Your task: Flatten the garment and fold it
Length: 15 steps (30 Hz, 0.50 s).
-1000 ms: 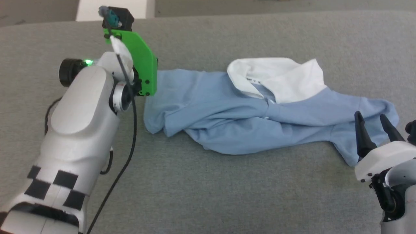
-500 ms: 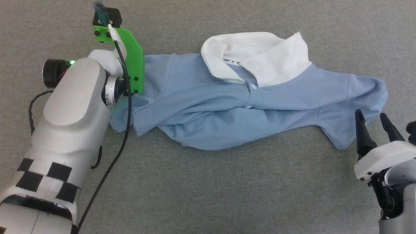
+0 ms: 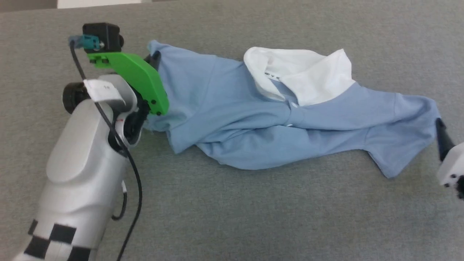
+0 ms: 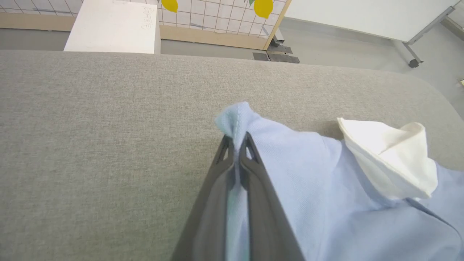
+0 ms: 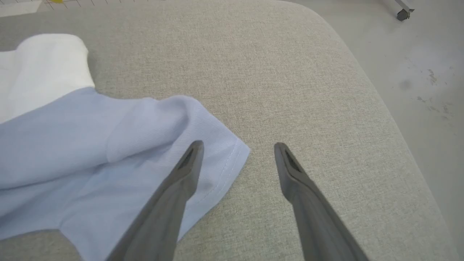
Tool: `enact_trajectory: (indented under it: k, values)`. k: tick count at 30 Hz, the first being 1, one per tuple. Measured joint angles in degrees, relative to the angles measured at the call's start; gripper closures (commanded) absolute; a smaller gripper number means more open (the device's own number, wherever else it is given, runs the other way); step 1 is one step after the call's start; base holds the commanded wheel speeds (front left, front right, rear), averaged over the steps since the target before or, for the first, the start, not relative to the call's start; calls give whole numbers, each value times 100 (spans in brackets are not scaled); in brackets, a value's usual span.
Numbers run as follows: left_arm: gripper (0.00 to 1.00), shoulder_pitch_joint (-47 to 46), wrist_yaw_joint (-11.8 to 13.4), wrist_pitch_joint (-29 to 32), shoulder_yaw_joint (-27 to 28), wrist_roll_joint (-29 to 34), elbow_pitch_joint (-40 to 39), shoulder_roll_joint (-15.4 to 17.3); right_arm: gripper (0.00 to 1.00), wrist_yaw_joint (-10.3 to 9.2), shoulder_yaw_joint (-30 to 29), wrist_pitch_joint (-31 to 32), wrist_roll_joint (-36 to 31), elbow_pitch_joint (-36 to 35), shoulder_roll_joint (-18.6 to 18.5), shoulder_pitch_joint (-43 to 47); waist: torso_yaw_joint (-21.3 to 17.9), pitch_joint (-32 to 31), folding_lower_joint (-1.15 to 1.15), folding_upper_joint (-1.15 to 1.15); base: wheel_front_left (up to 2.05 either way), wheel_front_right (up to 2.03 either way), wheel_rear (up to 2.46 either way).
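The garment (image 3: 253, 123), a light blue top with a white collar (image 3: 308, 76), lies crumpled across the grey padded table (image 3: 232, 210). My left gripper (image 3: 155, 58) is shut on the garment's left end, and a small tuft of blue cloth (image 4: 233, 117) sticks out past the closed fingertips (image 4: 247, 141). My right gripper (image 5: 237, 145) stands open at the garment's right end. Its left finger (image 5: 181, 181) hangs over the sleeve hem (image 5: 221, 170) and its right finger is over bare table. In the head view one dark finger (image 3: 440, 134) shows beside the sleeve.
The table's rounded far edge (image 4: 326, 67) drops to a grey floor. A white box (image 4: 112, 27) stands beyond it, in front of a gridded panel. The table's right edge (image 5: 391, 119) lies close to my right gripper. A black cable (image 3: 134, 188) runs along my left arm.
My left gripper has shut on the garment's left end. My right gripper has moved right and now sits at the view's right edge.
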Motion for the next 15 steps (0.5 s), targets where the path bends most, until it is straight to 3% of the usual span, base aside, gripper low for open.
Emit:
enact_trajectory:
  k: [6,15]
  values:
    - [100,487,89,36,-45,-46,-845,2,0,-1,-63,1460,-188,293,-456,-379,272,1,0,0,0,0,0]
    - [100,569,219,271,-189,-24,-1437,41,0,-2,163,2001,-324,946,-564,-750,469,289,0,0,0,0,0]
